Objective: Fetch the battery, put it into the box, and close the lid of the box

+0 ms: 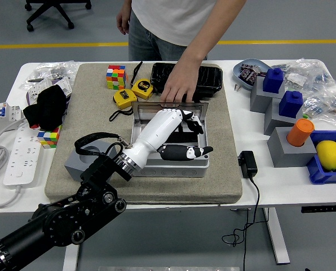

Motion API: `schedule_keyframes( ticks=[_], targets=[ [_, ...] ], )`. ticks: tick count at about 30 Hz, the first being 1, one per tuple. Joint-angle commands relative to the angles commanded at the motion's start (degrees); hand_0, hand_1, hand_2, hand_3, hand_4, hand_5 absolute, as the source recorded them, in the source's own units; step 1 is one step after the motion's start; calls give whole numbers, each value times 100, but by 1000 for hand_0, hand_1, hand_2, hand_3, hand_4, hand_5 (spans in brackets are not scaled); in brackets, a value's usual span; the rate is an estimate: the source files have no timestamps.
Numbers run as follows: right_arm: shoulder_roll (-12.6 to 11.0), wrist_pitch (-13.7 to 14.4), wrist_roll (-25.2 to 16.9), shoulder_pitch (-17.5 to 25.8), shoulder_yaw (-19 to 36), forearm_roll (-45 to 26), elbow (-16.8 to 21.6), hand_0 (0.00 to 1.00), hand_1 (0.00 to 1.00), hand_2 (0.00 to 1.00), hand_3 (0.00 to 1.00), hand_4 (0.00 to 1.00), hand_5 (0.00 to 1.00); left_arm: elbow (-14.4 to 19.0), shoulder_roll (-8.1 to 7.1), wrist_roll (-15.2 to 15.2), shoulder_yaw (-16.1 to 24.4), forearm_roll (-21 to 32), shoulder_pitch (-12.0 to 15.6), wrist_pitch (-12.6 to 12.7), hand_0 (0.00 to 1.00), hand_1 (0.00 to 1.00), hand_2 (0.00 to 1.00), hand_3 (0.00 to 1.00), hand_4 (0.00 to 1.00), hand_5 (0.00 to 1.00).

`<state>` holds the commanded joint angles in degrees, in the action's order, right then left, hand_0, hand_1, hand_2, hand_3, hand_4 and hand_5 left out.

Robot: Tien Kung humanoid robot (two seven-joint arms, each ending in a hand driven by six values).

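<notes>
The grey box (171, 168) sits open on the beige mat (100, 113), with its lid (157, 106) standing up at the back. A person's hand (178, 87) rests on the lid's top edge. My left hand (199, 138), white with black fingertips, reaches into the box from the lower left. Its fingers (191, 119) are spread up near the lid and its thumb (185, 151) lies along the front wall. It holds nothing that I can see. No battery shows; the hand hides most of the box's inside.
Two yellow tape measures (124, 99), a Rubik's cube (115, 76) and a black tray (207, 76) lie behind the box. A smaller grey box sits left of it. A black adapter (247, 164) lies to the right, near grey-and-blue blocks (272, 84).
</notes>
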<state>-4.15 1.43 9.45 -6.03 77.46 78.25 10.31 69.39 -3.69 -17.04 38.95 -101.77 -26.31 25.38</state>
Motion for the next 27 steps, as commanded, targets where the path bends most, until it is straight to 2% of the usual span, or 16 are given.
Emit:
schedule_keyframes(
  ticks=[7,12,16,19,20,25,26,27],
  targets=[
    [2,6,-1,1,19,-15,0,780,706,717,748,998,998,777,-229,-32,73,-41,116,33,245,423,408,405,933,487],
    [8,9,-9,-5,21,-27,0,783,706,717,747,998,998,1209,-296,-52,313,-83,108,90,246,424,404,405,938,489],
    [13,8,-8,-2,38,-10,0,781,706,717,747,998,998,1314,-315,-19,533,-175,48,86,254,435,409,413,940,491],
    [16,8,-6,-2,58,7,0,781,706,717,747,998,998,1243,-338,27,702,-255,-8,61,254,435,409,413,940,491],
    [17,9,-7,-2,59,6,0,782,705,717,747,998,998,1219,-345,44,746,-280,-20,44,363,516,523,496,943,494],
    [20,8,-1,5,73,21,0,782,705,717,747,998,998,1073,-386,169,965,-369,-104,-98,363,516,523,496,943,494],
    [20,6,0,4,70,20,0,781,706,717,747,998,997,1043,-395,205,1012,-403,-125,-135,652,684,641,569,963,528],
    [21,7,-1,3,69,18,0,781,706,717,747,998,997,1025,-401,235,1043,-426,-140,-165,652,684,641,569,963,528]
  ],
)
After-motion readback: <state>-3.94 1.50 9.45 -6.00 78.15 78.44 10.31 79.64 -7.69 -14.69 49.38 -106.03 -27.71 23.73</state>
